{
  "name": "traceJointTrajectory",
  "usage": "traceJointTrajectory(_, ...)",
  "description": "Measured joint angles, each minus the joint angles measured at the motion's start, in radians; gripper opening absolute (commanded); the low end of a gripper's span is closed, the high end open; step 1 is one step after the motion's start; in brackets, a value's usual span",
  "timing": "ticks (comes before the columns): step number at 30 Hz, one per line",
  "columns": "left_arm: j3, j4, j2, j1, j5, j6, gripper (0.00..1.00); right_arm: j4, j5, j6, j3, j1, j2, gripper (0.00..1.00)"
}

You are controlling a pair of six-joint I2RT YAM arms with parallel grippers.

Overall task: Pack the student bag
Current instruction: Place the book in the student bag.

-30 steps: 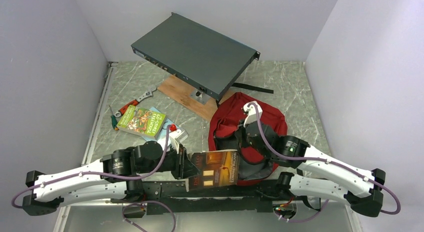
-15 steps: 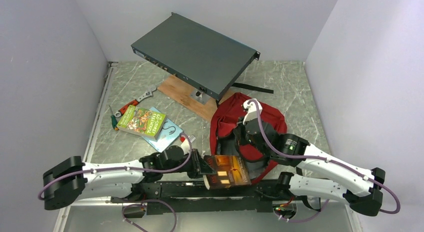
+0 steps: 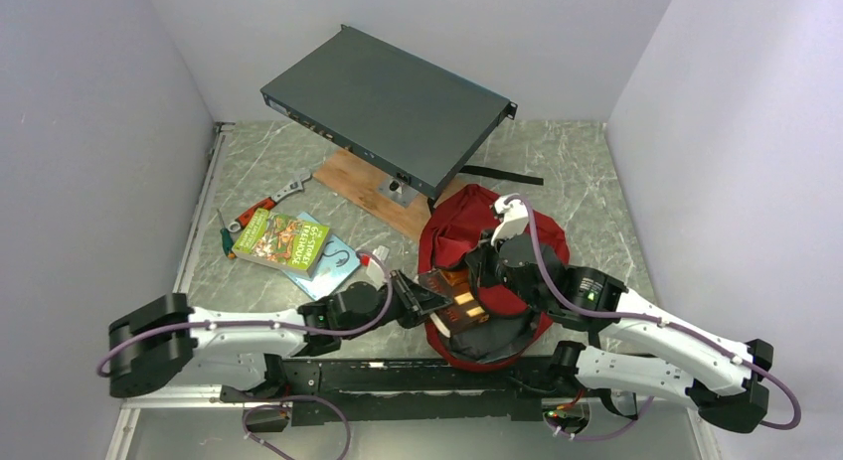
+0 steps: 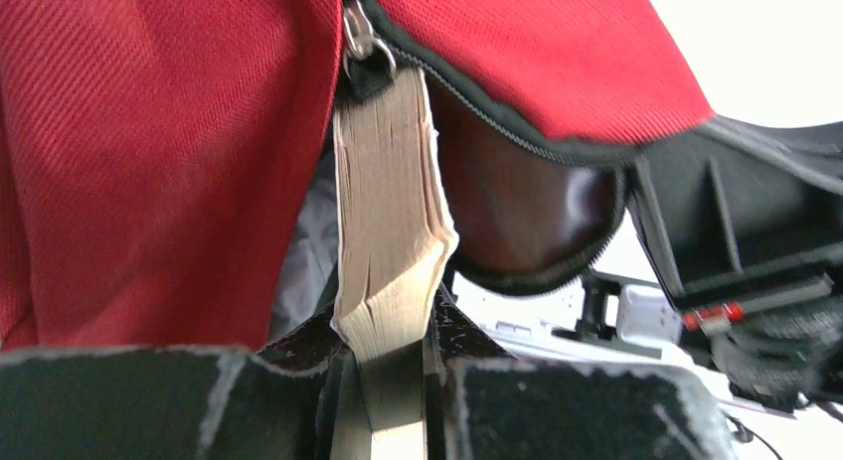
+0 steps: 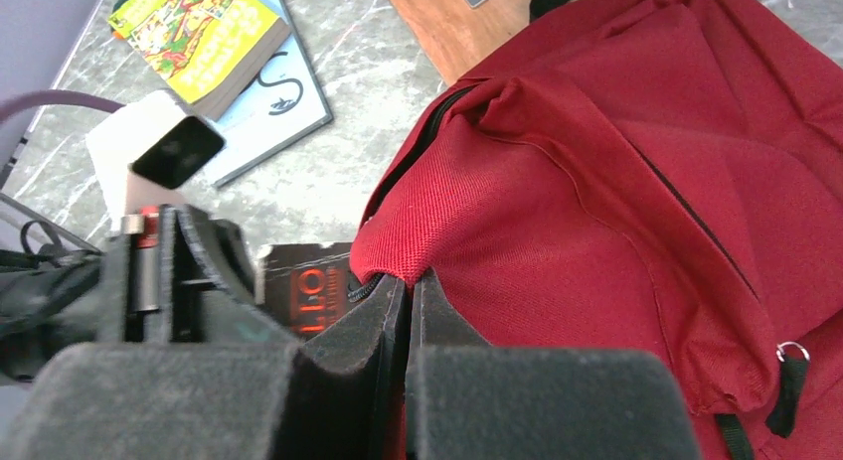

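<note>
The red student bag (image 3: 467, 231) lies right of centre with its mouth facing left. My right gripper (image 3: 484, 271) is shut on the bag's upper zipper edge (image 5: 403, 266) and holds it raised. My left gripper (image 3: 425, 299) is shut on a dark brown book (image 3: 459, 303), whose far end sits inside the bag's mouth. In the left wrist view the book's cream page edge (image 4: 388, 202) runs up from my left gripper (image 4: 393, 336) between the red fabric (image 4: 149, 152) and the zipper. The right wrist view shows the book's dark cover (image 5: 303, 286) beside the bag's opening.
A green and yellow book (image 3: 281, 240) lies on a pale blue book (image 3: 333, 266) at the left. A flat dark grey metal box (image 3: 388, 107) leans at the back over a wooden board (image 3: 358, 187). Small tools (image 3: 260, 207) lie near the left wall.
My left arm has swung the dark book right and away from the near edge, into the bag's mouth. My right gripper has lifted the bag's edge a little.
</note>
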Motion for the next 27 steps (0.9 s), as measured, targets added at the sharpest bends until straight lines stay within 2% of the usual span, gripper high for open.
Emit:
traceJointTrajectory(5, 0.078, 0.042, 0.185, -0.034, -0.108, -0.009, 0.00, 0.000, -0.037, 0.012, 0.006, -0.002, 0.005, 0.00)
traceJointTrajectory(9, 0.159, 0.008, 0.277, -0.073, -0.228, 0.003, 0.00, -0.027, -0.051, 0.014, 0.023, -0.002, 0.008, 0.00)
traceJointTrajectory(12, 0.208, 0.066, 0.364, -0.085, -0.281, 0.004, 0.00, -0.073, -0.034, 0.005, 0.060, -0.002, 0.006, 0.00)
traceJointTrajectory(20, 0.262, 0.085, 0.457, -0.083, -0.402, 0.010, 0.00, -0.189, -0.092, -0.007, 0.165, -0.002, 0.010, 0.00)
traceJointTrajectory(23, 0.310, 0.089, 0.524, -0.056, -0.428, 0.022, 0.00, -0.171, -0.116, 0.048, 0.149, -0.003, 0.002, 0.00)
traceJointTrajectory(27, 0.362, 0.094, 0.600, -0.029, -0.471, 0.044, 0.00, -0.105, -0.118, 0.142, 0.045, -0.006, -0.076, 0.00)
